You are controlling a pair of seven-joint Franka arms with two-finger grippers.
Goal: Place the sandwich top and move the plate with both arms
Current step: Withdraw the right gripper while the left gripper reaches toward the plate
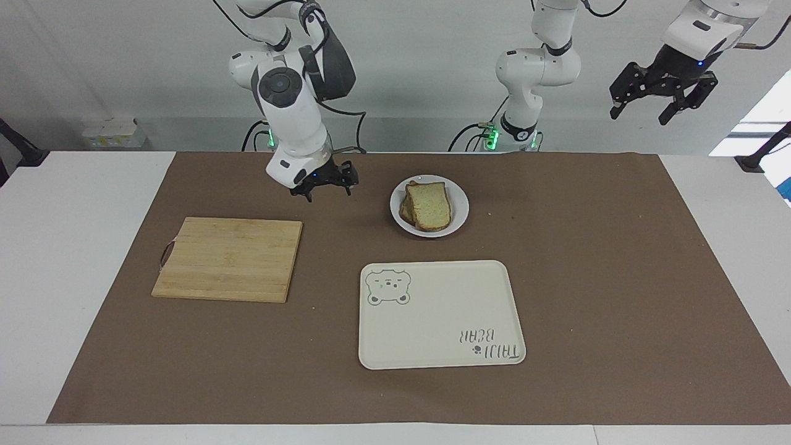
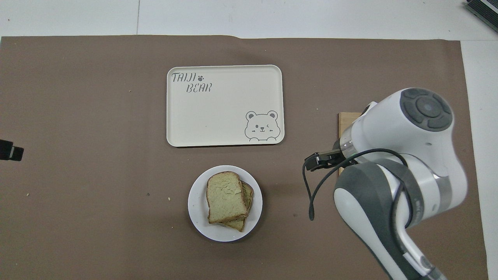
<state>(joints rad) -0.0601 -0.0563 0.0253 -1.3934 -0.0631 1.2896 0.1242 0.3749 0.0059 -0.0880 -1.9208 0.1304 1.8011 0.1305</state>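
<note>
1. In the facing view, you have the plate (image 1: 429, 206) on the brown mat (image 1: 587, 278), near the robots' edge of the table.
2. The sandwich top (image 1: 429, 205) lies flat on the plate over another slice (image 1: 406, 210), whose edge peeks out at 9 o'clock.
3. The tray (image 1: 442, 314) with the bear print sits at 6 o'clock from the plate, apart from it; the cutting board (image 1: 228, 258) lies toward the right arm's end.
4. Your right gripper (image 1: 324, 184) hangs over bare mat at 9 o'clock from the plate, jaws spread wide, holding nothing.
5. Your left gripper (image 1: 662, 102) waits high in the air at the left arm's end, jaws apart and empty.
6. In the overhead view, the plate (image 2: 198, 217) lies at 6 o'clock from the tray (image 2: 225, 105), the sandwich top (image 2: 226, 196) skewed over the lower slice (image 2: 245, 202).
7. The right gripper (image 2: 317, 161) shows at 2 o'clock from the plate, and the arm hides most of the cutting board (image 2: 346, 120).
8. Only a dark tip of the left gripper (image 2: 11, 151) shows at the picture's 9 o'clock edge.
</note>
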